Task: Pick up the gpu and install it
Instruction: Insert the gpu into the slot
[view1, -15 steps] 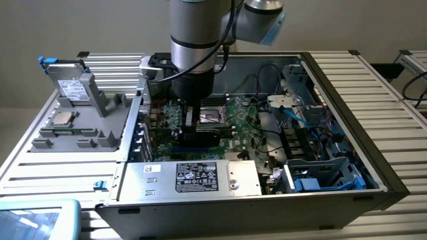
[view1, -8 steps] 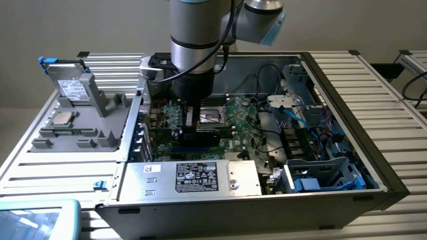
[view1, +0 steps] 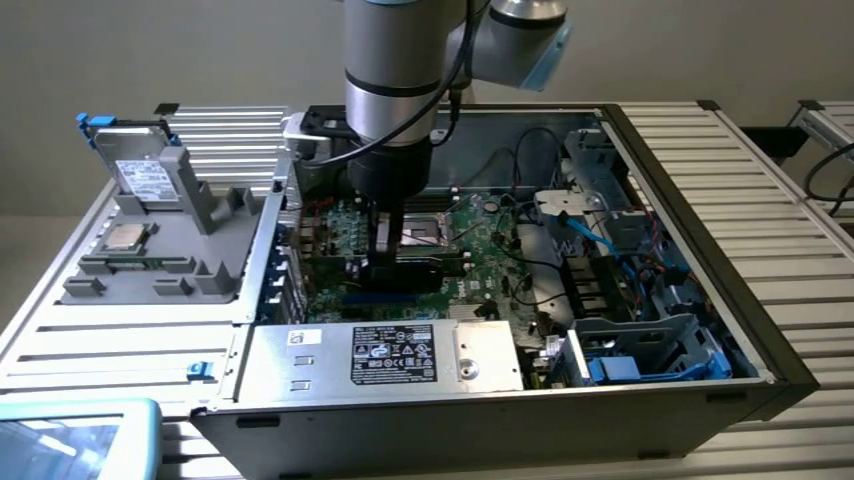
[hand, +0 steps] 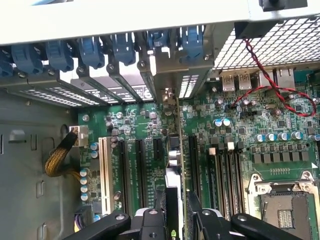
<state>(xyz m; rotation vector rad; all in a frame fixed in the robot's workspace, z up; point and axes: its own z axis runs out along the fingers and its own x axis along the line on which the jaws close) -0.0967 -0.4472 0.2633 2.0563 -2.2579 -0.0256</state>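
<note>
Between your black gripper's (hand: 179, 206) fingers, the small flat green gpu card (hand: 174, 165) with black cooler block is clamped edge-on. Just beyond the fingertips you're over the large green motherboard's (hand: 240, 125) black expansion slots (hand: 140, 172).

You see the open computer case (view1: 534, 420) holding the large green motherboard (hand: 235, 125), its CPU socket (hand: 282, 210), blue slot clips (hand: 122, 47), a red-and-black twisted wire (hand: 263, 75) and the labelled power supply (view1: 307, 360).
</note>
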